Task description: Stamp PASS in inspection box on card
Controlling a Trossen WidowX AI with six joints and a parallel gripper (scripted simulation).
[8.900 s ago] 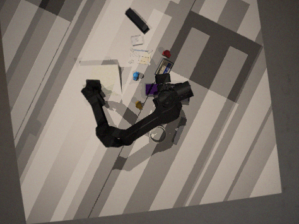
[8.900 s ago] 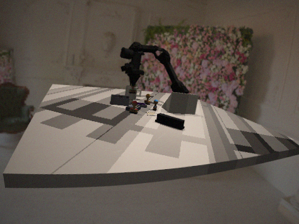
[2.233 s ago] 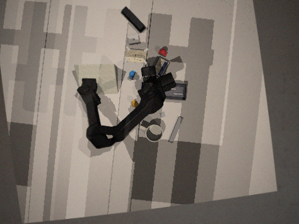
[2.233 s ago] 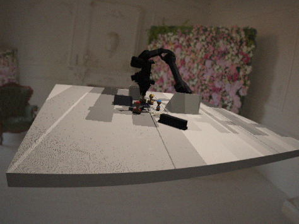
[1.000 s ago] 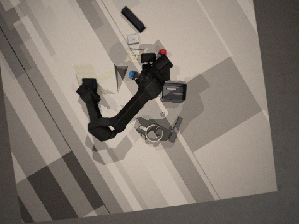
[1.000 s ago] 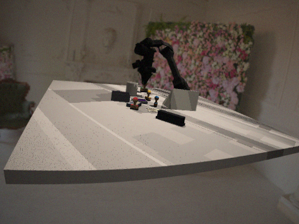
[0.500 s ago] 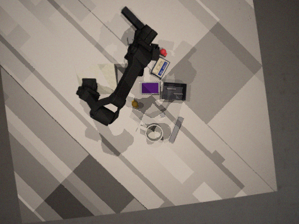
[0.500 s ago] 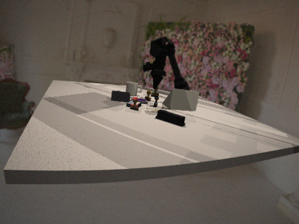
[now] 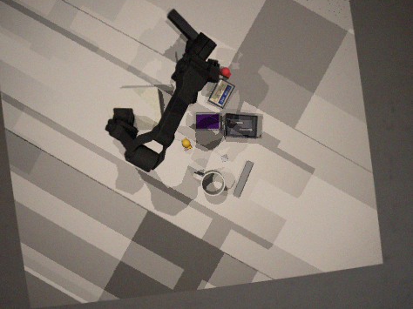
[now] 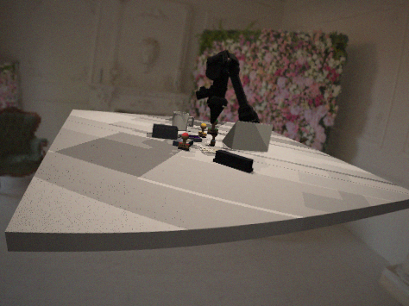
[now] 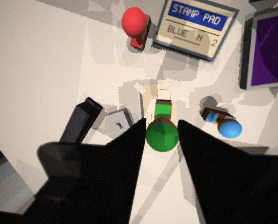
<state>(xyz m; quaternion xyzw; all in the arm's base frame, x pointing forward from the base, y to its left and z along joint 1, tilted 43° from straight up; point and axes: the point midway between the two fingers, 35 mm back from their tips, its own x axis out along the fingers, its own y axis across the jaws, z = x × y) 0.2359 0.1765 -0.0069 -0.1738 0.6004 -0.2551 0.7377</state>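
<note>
My gripper (image 11: 161,123) (image 10: 213,122) is shut on the green-knobbed stamp (image 11: 162,136) (image 10: 212,131), which hangs above the cream card (image 11: 153,90) (image 10: 209,150). The stamp hides much of the card in the wrist view, including any print; its lettering is not readable. In the top view, the arm hides the card and held stamp. The purple ink pad (image 9: 207,121) (image 11: 266,57) lies open. A tin marked STAMP PAD BLUE (image 9: 221,93) (image 11: 192,32) lies beyond the card in the wrist view.
A red stamp (image 9: 225,71) (image 11: 134,22), blue stamp (image 11: 230,129) and yellow stamp (image 9: 186,143) stand nearby. A black block (image 11: 80,122) (image 10: 233,160) and small grey piece (image 11: 120,124) flank the card. A dark tray (image 9: 242,125), mug (image 9: 213,183), grey bar (image 9: 244,178) and grey wedge (image 10: 248,137) stand around.
</note>
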